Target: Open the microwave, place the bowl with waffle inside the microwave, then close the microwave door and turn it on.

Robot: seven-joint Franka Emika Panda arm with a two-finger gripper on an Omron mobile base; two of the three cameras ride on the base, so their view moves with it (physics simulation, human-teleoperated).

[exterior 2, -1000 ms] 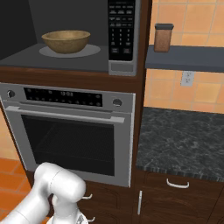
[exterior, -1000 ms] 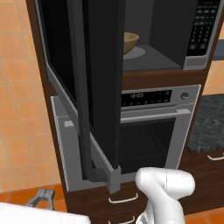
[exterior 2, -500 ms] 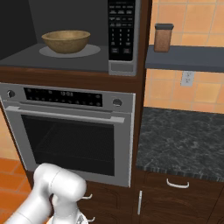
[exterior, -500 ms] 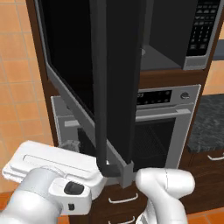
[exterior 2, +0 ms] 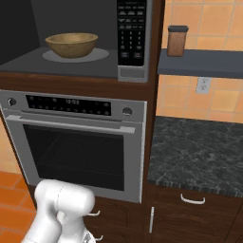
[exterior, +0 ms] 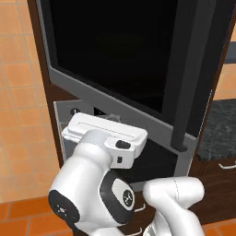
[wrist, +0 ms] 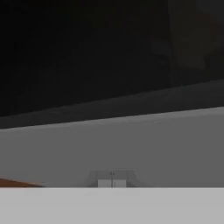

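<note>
The microwave (exterior 2: 132, 71) stands open, with its keypad panel (exterior 2: 132, 33) at the right of the cavity. The tan bowl (exterior 2: 71, 44) rests inside on the round turntable; I cannot make out what lies in it. The microwave door (exterior: 115, 60), a wide black glass panel with a grey border, stands partly swung, its slim black handle (exterior: 186, 92) at its right edge. My white hand (exterior: 106, 133) lies against the door's lower grey border. My gripper (wrist: 112, 183) is shut, its tips together and empty, right up against the grey strip of the door (wrist: 131, 144).
A silver oven (exterior 2: 76, 142) with a bar handle sits under the microwave. To the right are a dark stone counter (exterior 2: 199, 152), a shelf carrying a brown jar (exterior 2: 176, 40), and drawers below. Orange tiles cover the wall and floor at the left (exterior: 18, 115).
The door has swung from edge-on to broadly facing the left base camera. My arm rose into that view and my hand now sits on the door's lower border. The bowl has not moved.
</note>
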